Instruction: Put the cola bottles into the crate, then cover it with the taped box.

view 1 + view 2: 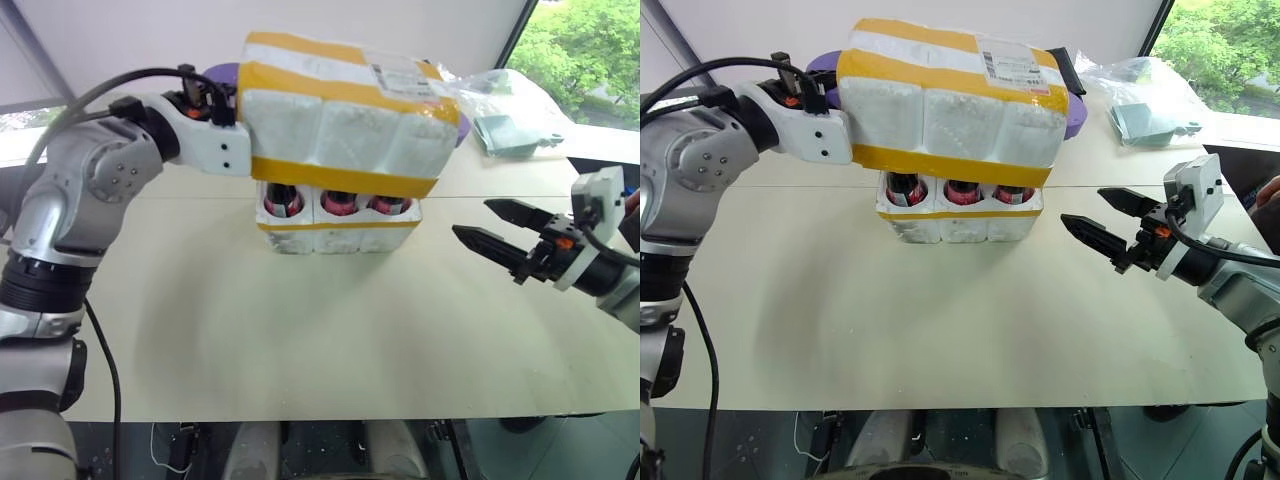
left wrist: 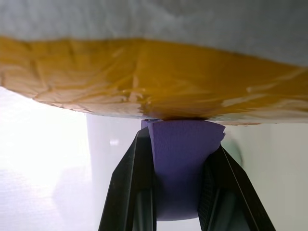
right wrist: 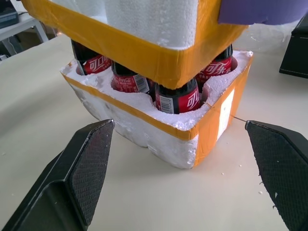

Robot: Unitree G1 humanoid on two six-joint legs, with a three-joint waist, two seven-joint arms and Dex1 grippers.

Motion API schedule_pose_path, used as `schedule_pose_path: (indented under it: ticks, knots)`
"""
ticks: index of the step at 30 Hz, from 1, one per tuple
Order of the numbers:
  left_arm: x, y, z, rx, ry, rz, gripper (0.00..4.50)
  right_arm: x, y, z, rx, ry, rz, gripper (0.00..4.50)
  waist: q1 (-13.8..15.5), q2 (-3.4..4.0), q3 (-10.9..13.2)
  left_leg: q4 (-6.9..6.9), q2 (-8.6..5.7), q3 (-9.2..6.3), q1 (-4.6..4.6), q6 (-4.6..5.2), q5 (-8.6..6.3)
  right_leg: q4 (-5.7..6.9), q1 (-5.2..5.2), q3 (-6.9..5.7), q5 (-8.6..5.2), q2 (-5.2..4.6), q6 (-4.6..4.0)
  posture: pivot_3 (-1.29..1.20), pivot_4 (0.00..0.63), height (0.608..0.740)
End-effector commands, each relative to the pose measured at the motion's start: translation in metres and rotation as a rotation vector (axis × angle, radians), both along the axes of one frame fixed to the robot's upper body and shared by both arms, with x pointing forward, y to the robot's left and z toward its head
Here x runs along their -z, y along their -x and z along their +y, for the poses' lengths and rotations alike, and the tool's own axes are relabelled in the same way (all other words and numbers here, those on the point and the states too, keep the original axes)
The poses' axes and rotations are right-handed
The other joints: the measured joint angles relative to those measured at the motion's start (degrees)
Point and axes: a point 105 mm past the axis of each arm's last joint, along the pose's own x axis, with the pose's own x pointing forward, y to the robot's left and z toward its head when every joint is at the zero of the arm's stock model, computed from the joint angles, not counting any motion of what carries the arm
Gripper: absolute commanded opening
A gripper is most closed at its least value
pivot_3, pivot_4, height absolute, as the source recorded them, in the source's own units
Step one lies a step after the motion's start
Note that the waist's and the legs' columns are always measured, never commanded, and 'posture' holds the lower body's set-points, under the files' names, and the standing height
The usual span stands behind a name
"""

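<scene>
The taped box, white foam with broad yellow bands and a shipping label, hangs slightly tilted over the crate. Its lower rim covers the tops of the cola bottles, which stand in the crate's wells with their red labels showing in the gap. My left gripper is shut on a purple foam handle fixed to the box's left end. To the right of the crate, my right gripper is open and level, pointing at the crate, with nothing between its fingers.
A clear plastic bag with a teal item lies at the back right of the table. A black box sits just behind the taped box. The pale tabletop spreads in front of the crate up to the near edge.
</scene>
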Motion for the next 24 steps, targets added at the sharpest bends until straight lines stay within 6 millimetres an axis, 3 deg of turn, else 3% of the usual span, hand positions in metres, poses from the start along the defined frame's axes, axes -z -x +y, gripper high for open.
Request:
schedule_pose_path:
  ticks: [1,8,16,24]
  knots:
    - [-0.002,0.007,0.000,-0.005,-0.015,-0.045,0.49,-0.014,0.004,-0.003,0.005,0.014,-0.058,4.50,0.0,0.00,0.0,0.00,0.00,0.00,0.00,0.00,0.00,0.00,0.00,0.00,0.00,0.00,0.00,0.00,0.150,0.739]
    - [0.026,0.007,-0.004,-0.009,-0.078,-0.031,0.49,-0.014,0.004,-0.002,0.006,0.012,-0.059,4.50,0.0,0.00,0.0,0.01,0.00,0.00,-0.01,0.00,0.00,0.00,0.00,0.00,0.00,0.00,0.00,0.00,0.150,0.739]
    - [0.036,0.000,0.000,-0.017,-0.027,0.000,4.45,-0.014,0.003,-0.001,0.007,0.003,-0.062,4.50,0.0,0.00,0.0,0.01,0.00,0.00,-0.01,0.00,0.00,0.00,0.00,0.00,0.00,0.00,0.00,0.00,0.150,0.739]
    - [0.047,0.018,0.008,0.130,0.275,0.305,4.45,-0.011,0.004,-0.003,0.010,-0.002,-0.054,4.50,-0.1,0.02,0.0,0.00,0.01,-0.01,0.00,0.01,0.00,0.00,-0.01,0.00,0.00,0.00,-0.01,0.00,0.150,0.739]
